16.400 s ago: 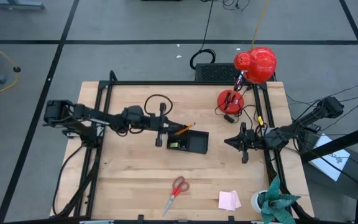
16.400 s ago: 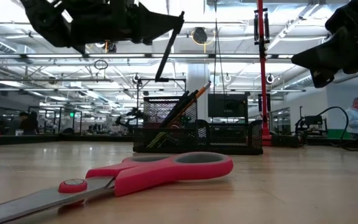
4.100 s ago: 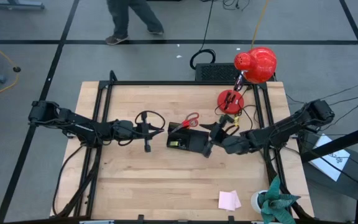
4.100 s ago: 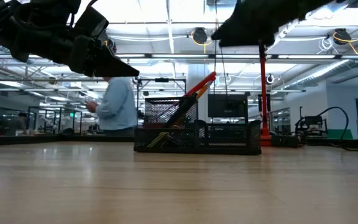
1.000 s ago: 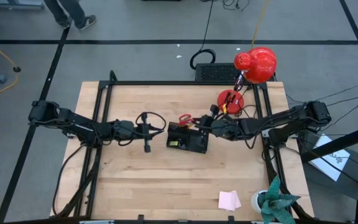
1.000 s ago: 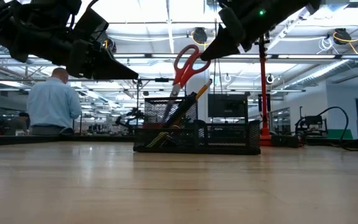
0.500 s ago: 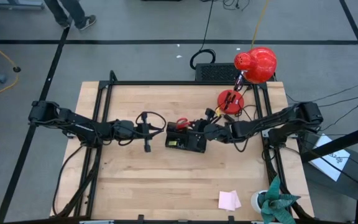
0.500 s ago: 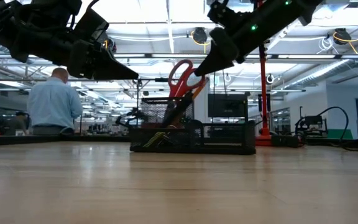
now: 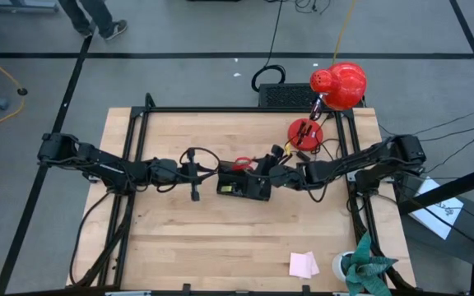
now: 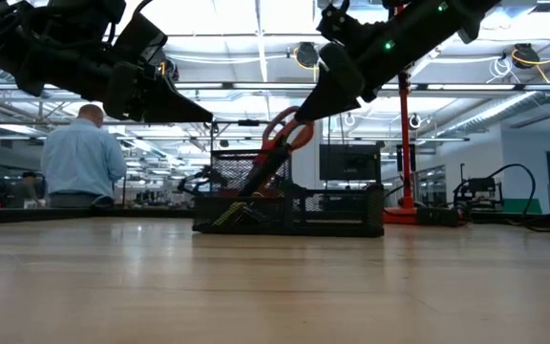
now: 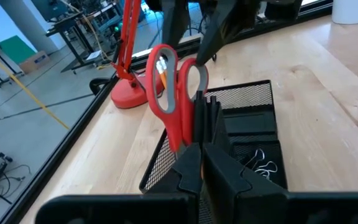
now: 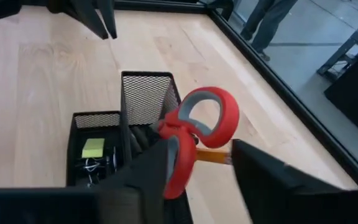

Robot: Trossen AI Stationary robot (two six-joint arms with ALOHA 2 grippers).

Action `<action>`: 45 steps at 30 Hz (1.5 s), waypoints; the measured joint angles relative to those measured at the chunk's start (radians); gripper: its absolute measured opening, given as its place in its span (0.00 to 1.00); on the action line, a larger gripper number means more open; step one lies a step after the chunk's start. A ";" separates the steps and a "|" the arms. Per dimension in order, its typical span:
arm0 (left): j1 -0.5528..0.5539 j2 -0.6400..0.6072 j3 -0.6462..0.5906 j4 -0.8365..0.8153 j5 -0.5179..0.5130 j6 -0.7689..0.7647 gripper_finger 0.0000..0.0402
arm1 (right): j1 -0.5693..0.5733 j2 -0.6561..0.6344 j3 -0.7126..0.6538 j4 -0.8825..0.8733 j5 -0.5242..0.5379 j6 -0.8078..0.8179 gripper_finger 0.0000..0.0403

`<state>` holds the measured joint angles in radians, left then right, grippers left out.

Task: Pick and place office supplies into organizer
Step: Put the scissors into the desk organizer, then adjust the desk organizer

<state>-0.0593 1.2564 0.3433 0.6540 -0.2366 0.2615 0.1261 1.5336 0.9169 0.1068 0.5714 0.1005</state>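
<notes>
While the red-handled scissors [image 9: 242,164] are standing handles-up in the black wire-mesh rectangular organizer [image 9: 243,187], the right gripper [image 9: 262,167] is hovering right at their loops.

The right gripper's dark fingers are spreading apart on either side of the glossy red oval handles, one finger touching a loop in the right wrist view, though a firm grip cannot be confirmed. Just beneath it, the organizer's tall mesh cup is holding the scissors beside an orange pencil [image 12: 213,157], and the lower compartment is showing a small yellow square piece [image 12: 93,147] and thin wire clips [image 12: 92,166]. Close by the organizer, above the smooth pale wooden table [image 9: 188,238], the left gripper [image 9: 194,175] is waiting, fingers nearly together and holding nothing. Beyond the right gripper, the round red lamp base [image 9: 304,131] is sitting near the table edge.
</notes>
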 joint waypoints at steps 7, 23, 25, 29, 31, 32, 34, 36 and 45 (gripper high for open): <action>0.000 0.000 0.000 -0.001 0.000 -0.002 0.06 | 0.004 -0.026 -0.001 0.055 0.004 -0.074 0.65; 0.000 0.000 0.000 -0.055 0.000 -0.005 0.06 | 0.238 -0.104 -0.055 -0.085 -0.031 0.031 0.18; 0.000 0.000 0.000 -0.052 0.000 -0.005 0.06 | 0.254 -0.098 -0.108 -0.052 -0.080 0.053 0.05; 0.000 0.000 0.000 -0.052 0.000 -0.008 0.06 | 0.255 -0.075 -0.212 0.098 -0.128 0.137 0.03; 0.000 0.000 0.000 -0.051 0.000 -0.009 0.06 | 0.247 -0.046 -0.245 0.162 -0.173 0.159 0.01; 0.000 0.000 0.000 -0.051 0.000 -0.009 0.06 | 0.245 -0.035 -0.258 0.182 -0.182 0.168 0.01; 0.000 0.000 0.000 -0.047 -0.001 -0.010 0.06 | 0.243 -0.016 -0.272 0.196 -0.182 0.188 0.01; 0.000 0.000 0.000 -0.046 -0.001 -0.010 0.06 | 0.241 0.005 -0.272 0.196 -0.182 0.204 0.00; 0.000 0.000 0.000 -0.044 -0.001 -0.013 0.06 | 0.217 0.061 -0.272 0.143 -0.192 0.241 0.00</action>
<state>-0.0590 1.2564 0.3435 0.6103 -0.2375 0.2489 0.3426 1.5949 0.6449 0.2501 0.3794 0.3411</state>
